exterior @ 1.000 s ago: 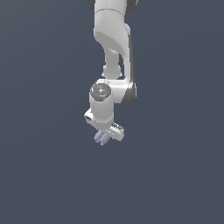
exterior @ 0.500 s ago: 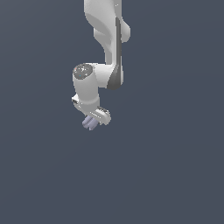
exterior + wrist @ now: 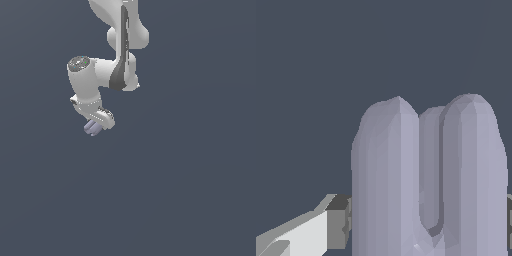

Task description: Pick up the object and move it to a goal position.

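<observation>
— From the exterior view, how far along?
— The gripper is clamped on the object, which hangs below it; the pickup looks done. No goal marker shows, so the carry seems left.
— And the surface?
— Plain dark slate all round; no edges or corners.
— At the wrist?
— The object fills the view, pads against it, same dark ground behind.

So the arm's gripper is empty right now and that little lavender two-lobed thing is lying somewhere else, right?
Not quite. The gripper is not empty: the lavender two-lobed object is held between its fingers. The wrist view shows the object filling the space between the finger pads, and the exterior view shows it sticking out below the gripper.
</observation>
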Robot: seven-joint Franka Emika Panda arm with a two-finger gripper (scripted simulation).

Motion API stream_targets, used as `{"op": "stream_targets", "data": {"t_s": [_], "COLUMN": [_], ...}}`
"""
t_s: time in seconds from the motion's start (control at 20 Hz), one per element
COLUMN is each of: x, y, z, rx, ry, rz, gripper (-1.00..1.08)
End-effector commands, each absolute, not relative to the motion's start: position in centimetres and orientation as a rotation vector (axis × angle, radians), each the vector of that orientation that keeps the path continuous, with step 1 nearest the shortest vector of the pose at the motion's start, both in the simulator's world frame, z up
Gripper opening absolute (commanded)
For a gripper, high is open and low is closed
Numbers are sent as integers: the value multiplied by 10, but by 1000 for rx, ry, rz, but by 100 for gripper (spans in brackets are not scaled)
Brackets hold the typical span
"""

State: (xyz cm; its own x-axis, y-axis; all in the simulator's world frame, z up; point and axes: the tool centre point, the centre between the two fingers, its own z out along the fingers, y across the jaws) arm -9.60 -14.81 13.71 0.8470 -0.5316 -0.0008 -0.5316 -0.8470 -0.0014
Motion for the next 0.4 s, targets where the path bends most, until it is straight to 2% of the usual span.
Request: {"op": "stream_targets", "data": {"t_s": [0.0, 0.35], "x": [-104, -107], "y": [-156, -162], "z": [142, 145], "rx": [-3018, -3020], "ry": [867, 867], "rz": [1, 0], "gripper": [-100, -100]}}
